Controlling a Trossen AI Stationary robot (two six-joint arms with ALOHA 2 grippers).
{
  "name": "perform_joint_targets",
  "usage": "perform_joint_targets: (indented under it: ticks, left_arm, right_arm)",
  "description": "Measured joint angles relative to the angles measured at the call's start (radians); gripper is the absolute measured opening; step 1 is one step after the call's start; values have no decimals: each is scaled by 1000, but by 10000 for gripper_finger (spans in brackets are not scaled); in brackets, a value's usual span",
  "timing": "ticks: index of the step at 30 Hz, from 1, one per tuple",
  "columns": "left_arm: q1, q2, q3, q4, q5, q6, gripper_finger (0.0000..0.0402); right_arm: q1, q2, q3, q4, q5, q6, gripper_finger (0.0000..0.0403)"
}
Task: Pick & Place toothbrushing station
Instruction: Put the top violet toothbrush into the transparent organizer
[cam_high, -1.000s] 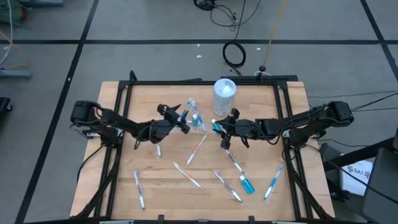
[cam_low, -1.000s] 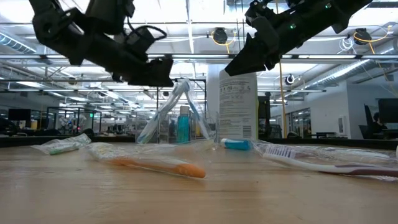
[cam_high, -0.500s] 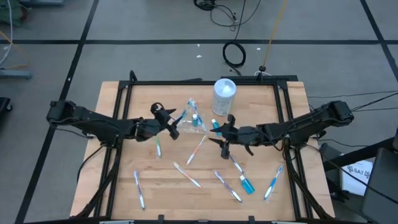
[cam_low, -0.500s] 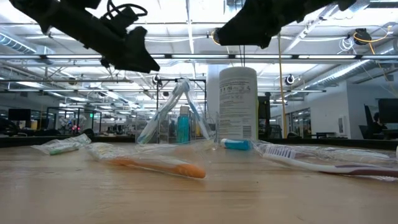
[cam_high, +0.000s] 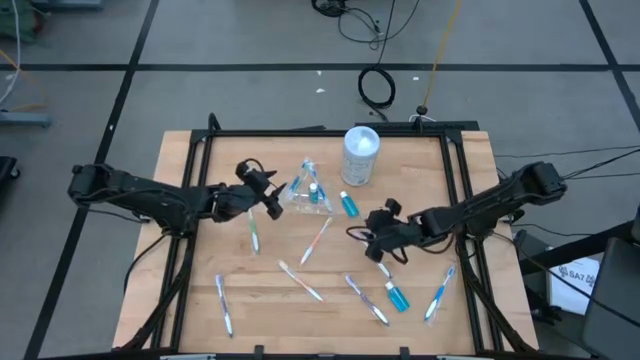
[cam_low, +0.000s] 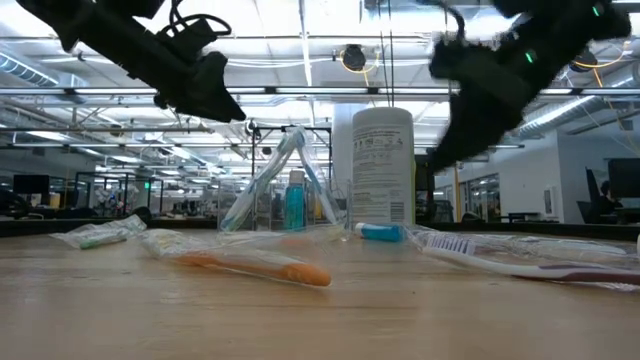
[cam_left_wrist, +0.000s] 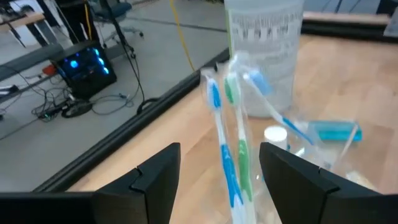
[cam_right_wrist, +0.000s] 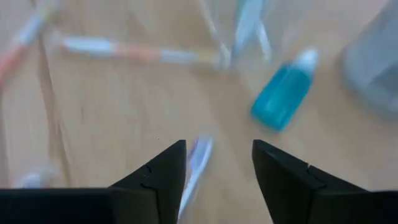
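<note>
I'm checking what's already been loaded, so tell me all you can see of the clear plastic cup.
The clear plastic cup stands upright on the wooden table, just in front of the white canister. It is see-through and thin-walled. Inside lean a blue toothbrush, a green one and another with a blue head, beside a small blue tube. The left gripper is open close beside it, not touching.

clear cup (cam_high: 306, 196) holding toothbrushes, blue tube (cam_high: 348, 204) beside
</note>
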Motion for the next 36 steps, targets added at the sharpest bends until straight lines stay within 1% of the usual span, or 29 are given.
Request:
perform_joint_targets:
  ticks: [4,7,8,10,12,14,18,22,25,31,34,36]
  left_arm:
    - [10,1,0,-6,1,-28,228]
    - [10,1,0,-5,0,-42,228]
    - [10,1,0,-5,1,-42,228]
    - [10,1,0,-4,2,-43,228]
    - [10,1,0,2,3,-43,228]
    - [11,1,0,4,3,-50,228]
    - [12,1,0,8,4,-64,228]
    - [12,1,0,11,15,-70,228]
    - [14,1,0,12,31,-67,228]
    - [17,1,0,11,33,-60,228]
    - [17,1,0,9,34,-61,228]
    - [17,1,0,7,34,-61,228]
  right_arm:
    - [0,-4,-112,232,-77,50,210]
    - [0,-1,-180,315,-125,27,225]
    - [2,7,-186,340,-126,25,227]
    - [6,41,-185,371,-125,33,227]
    - [11,86,-184,396,-158,35,223]
    - [12,157,-148,422,-179,34,218]
    - [13,257,-85,358,-163,11,212]
    - [10,304,-69,399,-156,9,211]
    - [11,298,-72,430,-159,-9,210]
    - [12,201,-74,429,-146,-50,210]
    - [13,163,-74,413,-93,-83,210]
    - [13,160,-73,392,-67,-86,210]
